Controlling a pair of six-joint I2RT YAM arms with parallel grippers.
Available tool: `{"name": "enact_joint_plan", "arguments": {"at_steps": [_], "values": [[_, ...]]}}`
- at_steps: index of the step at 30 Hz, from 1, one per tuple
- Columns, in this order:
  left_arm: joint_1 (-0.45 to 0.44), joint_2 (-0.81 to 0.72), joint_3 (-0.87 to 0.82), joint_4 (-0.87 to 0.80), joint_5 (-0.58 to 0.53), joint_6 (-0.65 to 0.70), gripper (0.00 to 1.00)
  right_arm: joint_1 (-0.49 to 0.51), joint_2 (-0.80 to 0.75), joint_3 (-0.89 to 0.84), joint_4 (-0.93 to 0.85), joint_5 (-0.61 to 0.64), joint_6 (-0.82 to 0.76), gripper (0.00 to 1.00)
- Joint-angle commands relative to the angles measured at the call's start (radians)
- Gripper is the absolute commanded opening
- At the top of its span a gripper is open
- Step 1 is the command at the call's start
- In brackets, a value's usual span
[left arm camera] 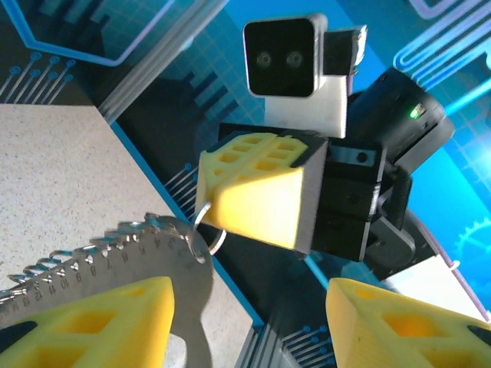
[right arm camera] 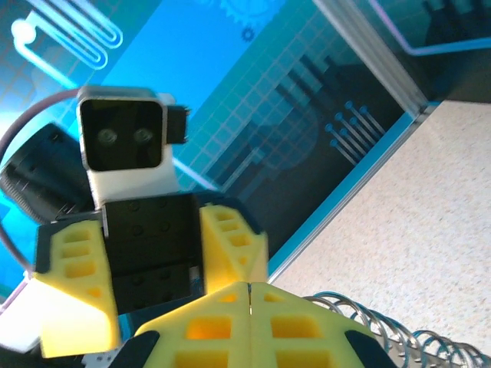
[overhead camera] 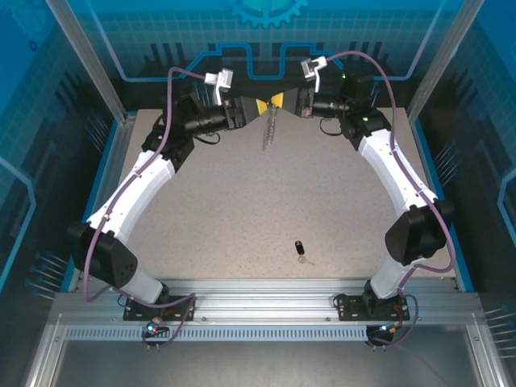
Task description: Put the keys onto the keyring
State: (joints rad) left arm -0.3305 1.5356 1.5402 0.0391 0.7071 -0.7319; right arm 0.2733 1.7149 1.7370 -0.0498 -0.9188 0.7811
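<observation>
Since the key [overhead camera: 300,248] is tiny, with a black head and a short shiny blade, it is judged to be light, hard and easy to knock away. It is seen lying flat on the table [overhead camera: 242,210], near the front and well apart from both arms. The best hold is thought to be on the black head, from the sides, so that the blade is left free. The keyring [left arm camera: 209,230] is held up in the air at the far end of the table. It looks like a thin silver wire ring, and a flat metal tag [left arm camera: 115,264] with small numbers and a curly wire coil [right arm camera: 383,326] seem to hang from it. The right gripper [left arm camera: 257,195] is pressed together on the ring, and part of the loop pokes out under its yellow fingers. The left gripper [left arm camera: 247,299] is spread wide, with the tag between its fingers. Whether the tag is touched cannot be told. The ring is judged to be stiff and slippery and the hanging parts floppy, so a swing can be expected when it is moved.
</observation>
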Motion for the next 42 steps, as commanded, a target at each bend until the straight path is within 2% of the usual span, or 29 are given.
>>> {"name": "enact_joint_plan", "arguments": {"at_steps": [1,9,15,24,42], "values": [[-0.002,-0.051,-0.029,0.099,-0.077,-0.085,0.58,-0.023,-0.036,-0.032,0.218,0.031,0.138,0.0],[-0.002,-0.039,-0.09,0.272,-0.105,-0.256,0.57,-0.014,-0.034,-0.029,0.346,0.037,0.233,0.0],[-0.003,-0.01,-0.09,0.358,-0.113,-0.314,0.53,-0.001,-0.024,-0.008,0.398,0.039,0.289,0.0],[-0.004,0.018,-0.067,0.386,-0.121,-0.325,0.48,0.034,-0.005,-0.006,0.481,0.05,0.372,0.0],[-0.007,0.048,-0.059,0.471,-0.128,-0.363,0.4,0.069,0.015,-0.001,0.48,0.051,0.383,0.0]]}}
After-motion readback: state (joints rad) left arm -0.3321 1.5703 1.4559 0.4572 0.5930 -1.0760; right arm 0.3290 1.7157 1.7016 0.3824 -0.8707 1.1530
